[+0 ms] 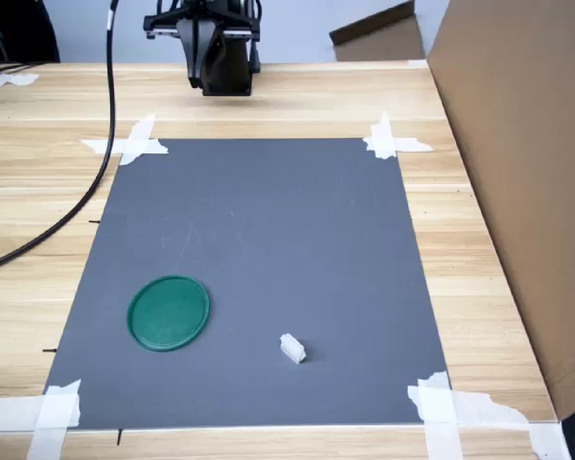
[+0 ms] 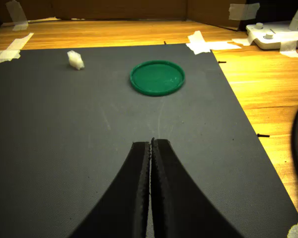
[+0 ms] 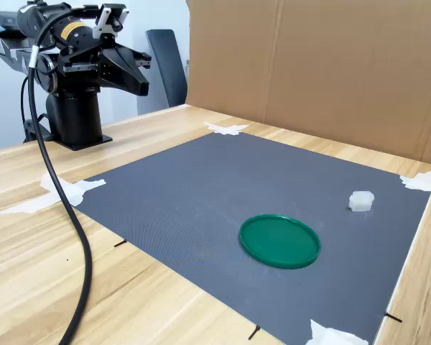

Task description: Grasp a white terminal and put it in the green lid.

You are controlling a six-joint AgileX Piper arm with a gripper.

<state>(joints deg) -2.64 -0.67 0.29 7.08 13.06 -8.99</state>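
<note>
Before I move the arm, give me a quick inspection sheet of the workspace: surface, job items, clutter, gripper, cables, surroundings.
Surface: grey mat taped at its corners onto a wooden table.
Job's things: white terminal lies on the mat, apart from the green lid; the lid is empty.
Clutter: nothing seen on the mat.
Gripper: gripper shut and empty, hanging above the bare wood beside the mat, far from both items.
Cables: black cable runs from the arm across the table beside the mat.
Surroundings: cardboard wall along one mat side; white stand base taped down on the table.
</note>
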